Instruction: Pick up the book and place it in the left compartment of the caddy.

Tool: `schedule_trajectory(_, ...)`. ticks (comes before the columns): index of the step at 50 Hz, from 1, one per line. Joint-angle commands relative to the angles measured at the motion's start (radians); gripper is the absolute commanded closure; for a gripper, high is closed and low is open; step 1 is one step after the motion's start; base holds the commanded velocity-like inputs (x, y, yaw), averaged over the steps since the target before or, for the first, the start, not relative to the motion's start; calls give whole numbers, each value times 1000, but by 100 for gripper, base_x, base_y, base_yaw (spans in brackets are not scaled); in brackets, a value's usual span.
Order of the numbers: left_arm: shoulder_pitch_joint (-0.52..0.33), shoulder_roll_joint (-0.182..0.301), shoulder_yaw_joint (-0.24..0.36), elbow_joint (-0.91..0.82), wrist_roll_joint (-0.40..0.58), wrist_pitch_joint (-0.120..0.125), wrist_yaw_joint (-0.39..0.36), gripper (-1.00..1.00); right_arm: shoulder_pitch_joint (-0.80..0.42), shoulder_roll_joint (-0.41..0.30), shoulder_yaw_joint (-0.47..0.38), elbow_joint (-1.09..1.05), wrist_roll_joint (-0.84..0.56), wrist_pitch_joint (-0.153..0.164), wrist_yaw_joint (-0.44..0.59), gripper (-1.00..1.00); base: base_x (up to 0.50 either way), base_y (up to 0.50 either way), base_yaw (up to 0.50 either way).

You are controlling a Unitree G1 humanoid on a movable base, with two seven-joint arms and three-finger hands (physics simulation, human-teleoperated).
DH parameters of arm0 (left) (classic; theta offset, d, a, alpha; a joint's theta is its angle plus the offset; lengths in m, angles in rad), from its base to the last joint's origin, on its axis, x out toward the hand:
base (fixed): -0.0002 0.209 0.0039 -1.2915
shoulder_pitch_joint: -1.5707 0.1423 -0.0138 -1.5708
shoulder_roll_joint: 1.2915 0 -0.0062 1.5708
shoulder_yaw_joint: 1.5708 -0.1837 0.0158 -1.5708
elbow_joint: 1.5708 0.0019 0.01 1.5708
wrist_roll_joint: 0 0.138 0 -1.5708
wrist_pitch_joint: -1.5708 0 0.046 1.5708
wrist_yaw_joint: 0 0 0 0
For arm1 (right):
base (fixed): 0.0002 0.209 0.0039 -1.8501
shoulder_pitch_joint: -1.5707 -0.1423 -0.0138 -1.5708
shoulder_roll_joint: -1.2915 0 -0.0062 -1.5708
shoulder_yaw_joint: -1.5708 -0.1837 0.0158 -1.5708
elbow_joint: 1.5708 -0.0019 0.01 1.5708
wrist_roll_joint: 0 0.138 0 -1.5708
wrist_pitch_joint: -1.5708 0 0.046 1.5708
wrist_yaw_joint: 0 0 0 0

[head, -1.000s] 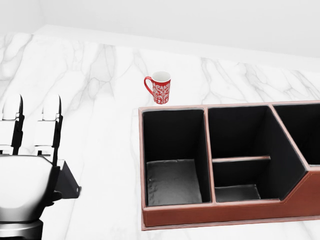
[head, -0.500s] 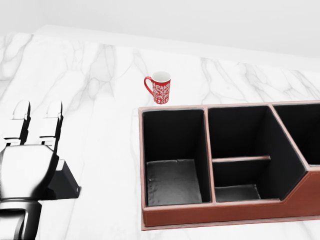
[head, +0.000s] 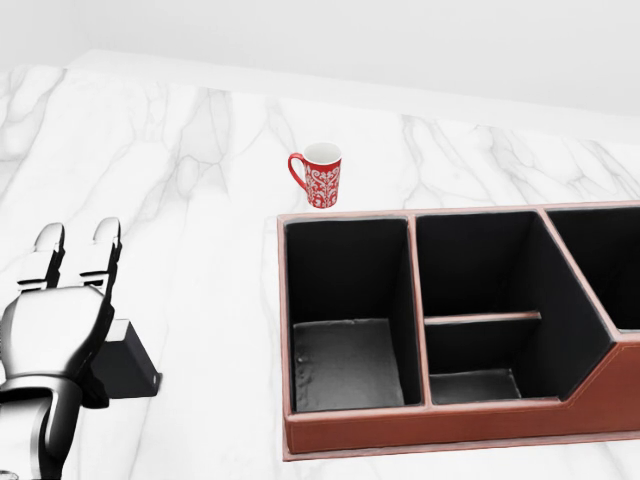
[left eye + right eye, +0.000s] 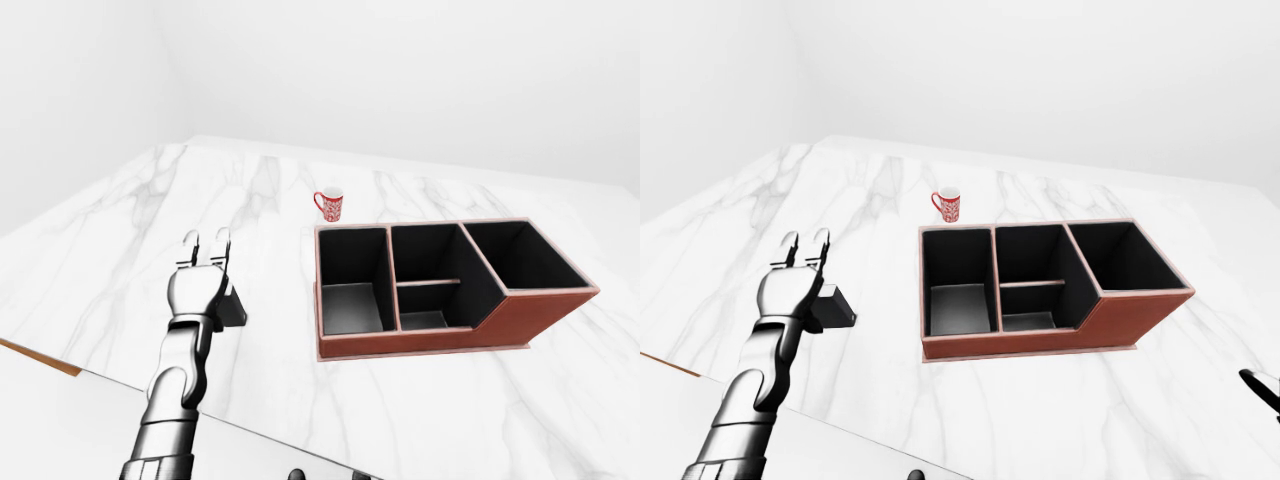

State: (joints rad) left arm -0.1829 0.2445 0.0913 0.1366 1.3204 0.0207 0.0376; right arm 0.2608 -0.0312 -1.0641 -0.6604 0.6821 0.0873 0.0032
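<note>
One caddy point(image 4: 500, 320), one mug point(image 4: 330, 204), one dark book point(image 4: 232, 309) and one robot hand show in the left-eye view, all on a single white marbled counter point(image 4: 120, 230); the caddy is reddish-brown outside and black inside, with a tall left compartment, a middle section split by a crosswise divider into two, and a larger right compartment; the red patterned mug stands upright just above the caddy's top-left corner, apart from it; the left hand point(image 4: 200, 285) lies over the book well to the left of the caddy, two fingers point(image 4: 205, 245) stretched straight up the view; the book peeks out from under the palm on its right side, so the task's thing is on the counter under the hand, not in the caddy.

One hand, one book corner, one mug and one caddy again in the head view; the hand sits at the lower left, its two upper fingers side by side and extended, the thumb hidden; I cannot tell whether it pinches the book or merely rests on it; against the picture from a second ago the hand is lower and rolled forward, its fingers tipped more toward the counter and showing rounded backs, while book, mug and caddy keep their places.

Two hands in the right-eye view; the left one as told, and a sliver of the right hand point(image 4: 1262, 385) at the right edge, too little to judge its fingers.
</note>
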Motion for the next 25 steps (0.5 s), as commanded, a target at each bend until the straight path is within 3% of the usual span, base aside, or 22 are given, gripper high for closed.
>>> schedule_trajectory(1, -98, 24, -20, 161, -14, 35, 2, -100, -2, 1, 7, 6, -8, 0, 2, -100, 0, 0, 0)
schedule_trajectory(2, -119, 30, -22, 194, -8, 47, 10, -100, -1, 1, 7, 4, -7, 0, 1, -100, 0, 0, 0)
schedule_trajectory(8, -170, 46, -36, 289, -28, 51, 21, -100, -2, 0, 7, 6, -8, 0, -1, -100, 0, 0, 0)
schedule_trajectory(10, -193, 46, -51, 338, 2, 67, 80, -100, -2, 4, 13, 8, -18, 0, 4, -100, 0, 0, 0)
schedule_trajectory(12, -205, 43, -52, 372, -28, 58, 69, -100, 1, 4, 9, 2, -13, 0, 2, -100, 0, 0, 0)
schedule_trajectory(25, -297, 46, -98, 619, -14, 67, 160, -100, 1, 1, 2, -1, -4, 0, -2, -100, 0, 0, 0)
